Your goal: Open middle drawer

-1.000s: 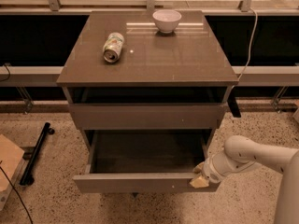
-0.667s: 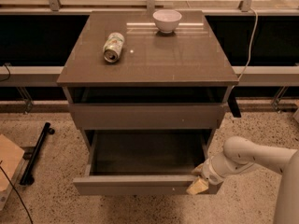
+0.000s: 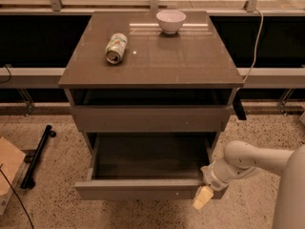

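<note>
Gripper [image 3: 202,198] (at middle drawer's [image 3: 143,190] right corner) has seemingly opened wider.

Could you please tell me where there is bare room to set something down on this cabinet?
The cabinet top is bare in front of the bowl and right of the can. The middle drawer looks bare inside; its front right corner is crowded by the gripper.

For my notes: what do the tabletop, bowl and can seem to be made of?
Tabletop: probably glossy laminate or glass, it mirrors light. Bowl: likely glazed white ceramic. Can: thin printed metal, shiny rim. The gripper is at the right front corner of the open middle drawer.
</note>
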Controlling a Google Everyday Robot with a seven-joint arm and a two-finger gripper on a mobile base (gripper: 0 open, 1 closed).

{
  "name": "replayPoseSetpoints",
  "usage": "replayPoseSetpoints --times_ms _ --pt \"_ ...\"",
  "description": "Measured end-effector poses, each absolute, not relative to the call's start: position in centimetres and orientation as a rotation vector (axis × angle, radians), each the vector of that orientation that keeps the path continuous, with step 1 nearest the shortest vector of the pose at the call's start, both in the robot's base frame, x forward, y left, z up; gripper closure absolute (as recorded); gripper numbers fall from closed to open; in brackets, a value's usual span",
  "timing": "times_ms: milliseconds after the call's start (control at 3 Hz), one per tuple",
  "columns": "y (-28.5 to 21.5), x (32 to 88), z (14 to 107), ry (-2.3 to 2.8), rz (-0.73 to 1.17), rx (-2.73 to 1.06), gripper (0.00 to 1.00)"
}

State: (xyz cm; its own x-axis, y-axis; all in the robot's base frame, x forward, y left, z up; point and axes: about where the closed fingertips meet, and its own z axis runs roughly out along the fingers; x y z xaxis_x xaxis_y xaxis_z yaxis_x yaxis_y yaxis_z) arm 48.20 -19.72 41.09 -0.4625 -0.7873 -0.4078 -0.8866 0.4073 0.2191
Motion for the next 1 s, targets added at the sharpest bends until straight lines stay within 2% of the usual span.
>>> replayPoseSetpoints --times_ms 333,667,1000 --pt "-19.7 47.2 40.5 2.450 0.616 -1.493 0.00" --pt "-19.4 46.2 40.2 2.453 0.646 -1.536 0.16" --pt "-19.4 46.2 40.2 2.453 0.646 -1.536 0.39"
